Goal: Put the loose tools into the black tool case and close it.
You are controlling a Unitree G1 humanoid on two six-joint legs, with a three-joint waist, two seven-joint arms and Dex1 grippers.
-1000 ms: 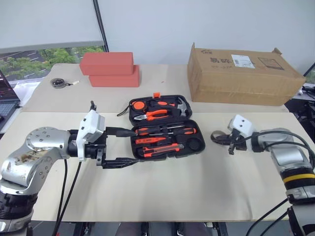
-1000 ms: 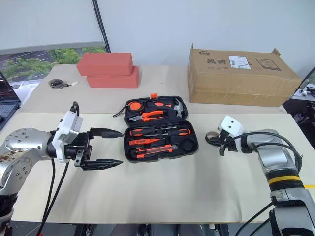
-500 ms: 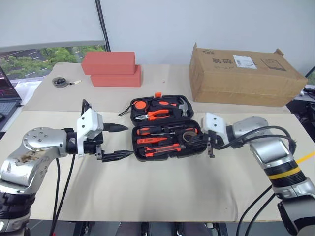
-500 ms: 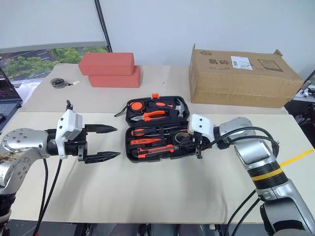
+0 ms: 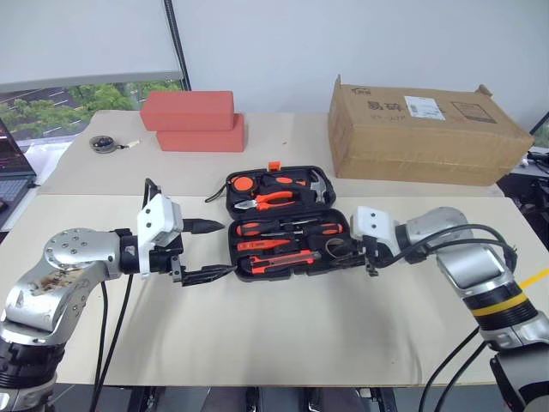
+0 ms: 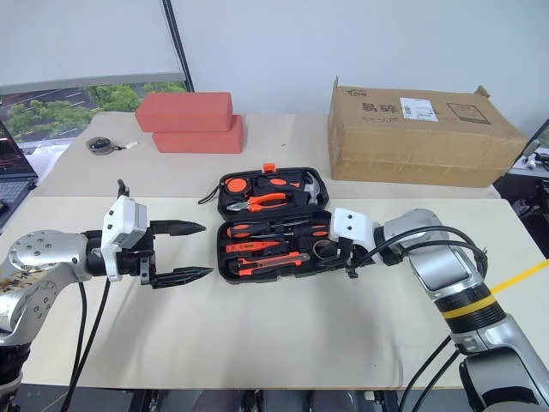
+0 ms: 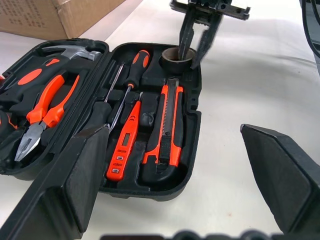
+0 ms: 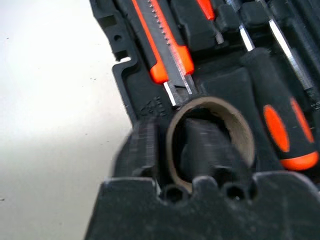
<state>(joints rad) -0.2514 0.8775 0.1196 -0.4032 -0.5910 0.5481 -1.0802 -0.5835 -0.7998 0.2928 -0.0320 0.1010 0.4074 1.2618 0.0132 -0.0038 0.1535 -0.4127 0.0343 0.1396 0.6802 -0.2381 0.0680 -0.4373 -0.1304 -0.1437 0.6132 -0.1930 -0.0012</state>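
Now right end effector (image 7: 196, 42) part-open, straddling tape ring (image 7: 178, 55) wall.

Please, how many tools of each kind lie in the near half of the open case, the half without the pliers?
Slim screwdrivers: 2
Orange tester screwdriver: 1
Utility knife: 1
Tape ring: 1
Total: 5

head stereo; wrist close-ups of case (image 7: 192, 130)

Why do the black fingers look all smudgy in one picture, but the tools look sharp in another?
In the right wrist view the right gripper fingers around the tape ring sit too close, so they blur; in the left wrist view the utility knife looks sharp.
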